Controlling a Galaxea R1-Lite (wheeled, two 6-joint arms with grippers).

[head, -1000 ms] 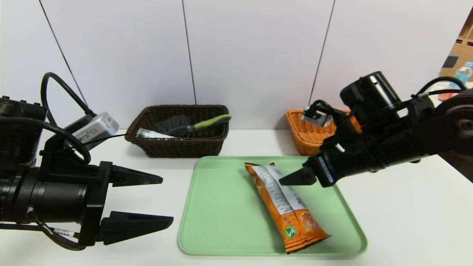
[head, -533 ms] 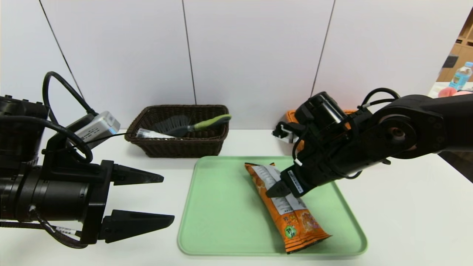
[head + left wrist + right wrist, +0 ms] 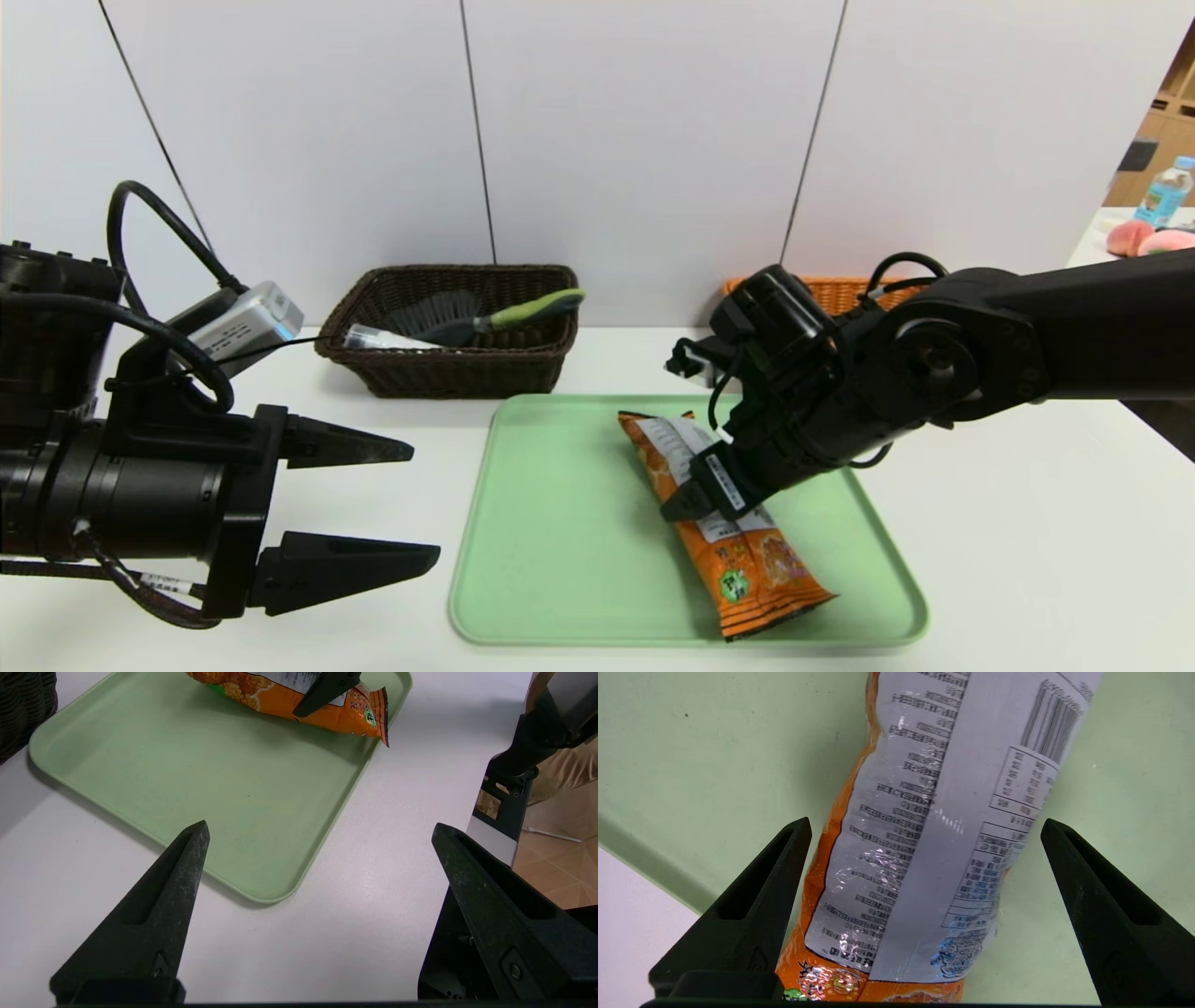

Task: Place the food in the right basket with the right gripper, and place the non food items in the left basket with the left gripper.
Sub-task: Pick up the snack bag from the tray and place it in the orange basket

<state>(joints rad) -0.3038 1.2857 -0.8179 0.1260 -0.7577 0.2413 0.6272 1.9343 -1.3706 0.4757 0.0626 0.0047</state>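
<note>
Snack packet orientation: the snack packet (image 3: 724,523) lies flat with its long axis running diagonally across the tray, from the far middle toward the near right corner; the end with the small green round mark points toward the robot, the crimped plain end points away toward the baskets.
Snack packet look: long, orange, slightly puffed, with a white label panel of fine print and a barcode down its upper face (image 3: 924,858); printed snack pictures sit near the green-marked end.
Snack packet place: on the right half of the green tray (image 3: 560,560), not lifted.
Right gripper: the right gripper (image 3: 695,490) is lowered over the middle of the packet; in the right wrist view its fingers (image 3: 752,905) stand wide apart, one on each long side of the packet, gripping nothing.
Left gripper: the left gripper (image 3: 411,509) hovers above the white table (image 3: 1027,560) just beside the tray's left edge, fingers (image 3: 159,914) spread wide and empty.
Left basket: the dark brown left basket (image 3: 457,369) stands at the back of the table, beyond the tray's far left corner.
Brush: the scrub brush (image 3: 467,317) lies in the left basket, green handle resting on its right rim.
Bottle: the white bottle (image 3: 387,338) lies on its side in the same basket, beside the brush.
Right basket: the orange-tan right basket (image 3: 845,291) is at the back right, mostly hidden behind the right arm.
</note>
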